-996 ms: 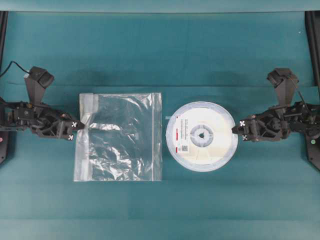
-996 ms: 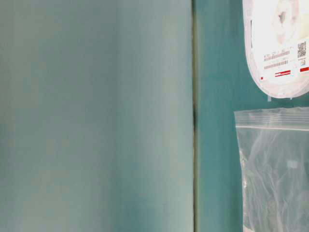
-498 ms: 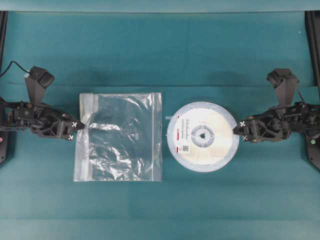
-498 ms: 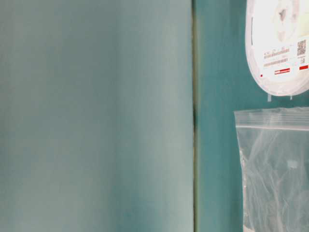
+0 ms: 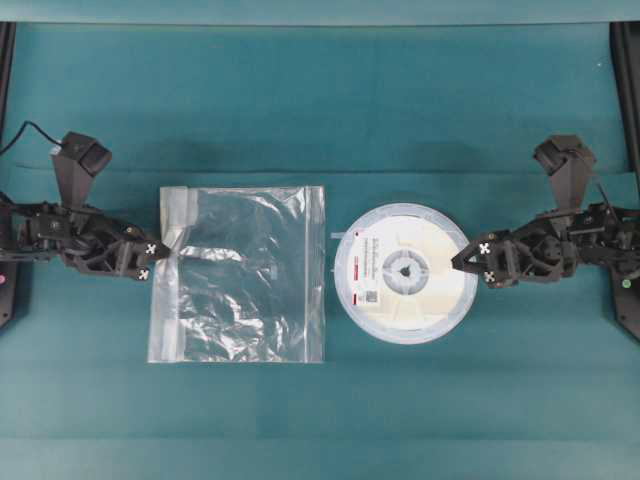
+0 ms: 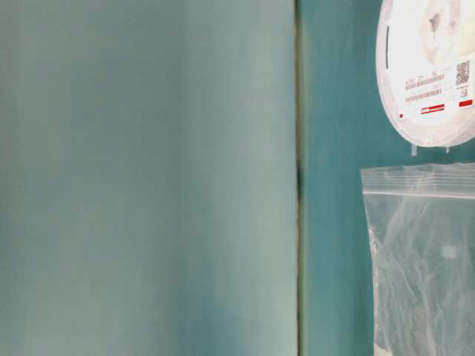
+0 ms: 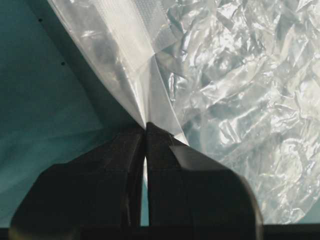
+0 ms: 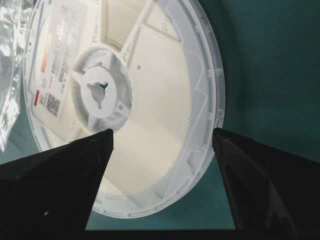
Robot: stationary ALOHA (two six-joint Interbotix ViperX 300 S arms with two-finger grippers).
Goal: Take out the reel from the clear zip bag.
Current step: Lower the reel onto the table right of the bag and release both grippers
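The reel [image 5: 404, 273] lies flat on the teal table [image 5: 330, 110], fully clear of the clear zip bag [image 5: 240, 273], so I judge the extraction itself done. It sits directly ahead of my right claw [image 5: 462, 263], whose jaws stand wide apart, one to each side of the reel's near rim; in the right wrist view the white rim and the grey hub [image 8: 98, 90] fill the gap between the dark fingers [image 8: 55, 175], and nothing is pinched. I read that as a release: the jaws are spread so the disc can rest on its own.

The bag lies just beyond the reel's far edge, near it but apart, flat and crinkled. My left claw [image 5: 162, 256] is pinched narrow on its edge; the left wrist view shows the film and the whitish strip [image 7: 122, 45] gathered into a fold right at the fingertips [image 7: 150, 131]. I take that grip to be an anchor holding the bag in place.
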